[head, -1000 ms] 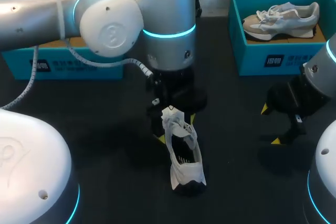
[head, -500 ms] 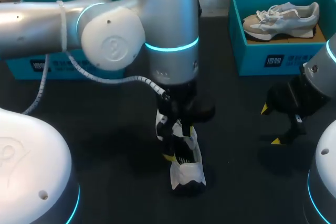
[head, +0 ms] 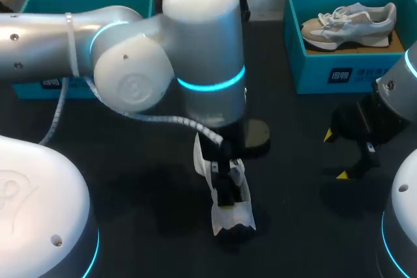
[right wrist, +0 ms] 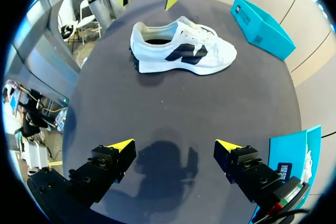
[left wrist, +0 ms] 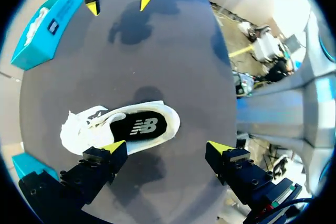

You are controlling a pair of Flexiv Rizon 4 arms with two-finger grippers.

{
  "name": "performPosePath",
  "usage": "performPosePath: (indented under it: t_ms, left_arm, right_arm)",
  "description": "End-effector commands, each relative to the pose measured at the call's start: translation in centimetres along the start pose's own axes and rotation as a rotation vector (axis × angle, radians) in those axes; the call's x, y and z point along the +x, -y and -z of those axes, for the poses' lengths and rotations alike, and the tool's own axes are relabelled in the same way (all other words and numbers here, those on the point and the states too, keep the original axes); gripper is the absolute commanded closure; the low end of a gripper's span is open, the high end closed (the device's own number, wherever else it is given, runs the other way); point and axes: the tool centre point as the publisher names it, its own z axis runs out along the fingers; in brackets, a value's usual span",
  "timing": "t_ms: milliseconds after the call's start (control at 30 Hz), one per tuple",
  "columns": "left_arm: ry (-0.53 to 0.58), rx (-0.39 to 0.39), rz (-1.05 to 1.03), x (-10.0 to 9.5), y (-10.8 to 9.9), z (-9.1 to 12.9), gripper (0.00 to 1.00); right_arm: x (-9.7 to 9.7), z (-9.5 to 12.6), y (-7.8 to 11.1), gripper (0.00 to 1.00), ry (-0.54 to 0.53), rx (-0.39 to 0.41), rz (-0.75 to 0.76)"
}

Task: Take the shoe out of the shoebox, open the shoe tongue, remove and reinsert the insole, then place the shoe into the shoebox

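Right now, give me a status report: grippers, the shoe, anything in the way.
Left gripper open, down over the shoe. Right gripper open, empty, off to the side. Shoe on the table. Nothing blocking.

Table (head: 130, 161): dark top.
Middle: white shoe (right wrist: 181, 51) upright on its sole.
Far left corner: left shoebox (head: 26, 89), teal.
Far right corner: right shoebox (head: 313, 73), teal, open-topped.

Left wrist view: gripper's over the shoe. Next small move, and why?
Probably lower the left gripper toward the shoe opening: its fingers stand open over the shoe, gripping nothing, and the black insole lies exposed inside, not yet pulled.
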Motion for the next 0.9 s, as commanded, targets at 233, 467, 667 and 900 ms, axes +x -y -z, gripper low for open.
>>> performPosePath:
  t_ms: [233, 467, 667, 900]
  left_arm:
    - [0.045, -0.030, 0.028, 0.1, 1.1, -2.9, 0.00]
    - [0.003, -0.048, 0.029, 0.3, 1.0, -5.3, 0.00]
    - [-0.019, -0.080, 0.015, 0.6, 1.4, -7.2, 0.00]
    - [0.023, -0.075, 0.057, 1.0, 1.1, -8.2, 0.00]
  right_arm:
    - [0.1, 0.0, 0.0, 0.00, 0.002, 0.002, 0.001]
    - [0.1, 0.0, 0.0, 0.00, 0.002, 0.002, 0.001]
    - [0.1, 0.0, 0.0, 0.00, 0.002, 0.002, 0.001]
    - [0.1, 0.0, 0.0, 0.00, 0.002, 0.002, 0.001]
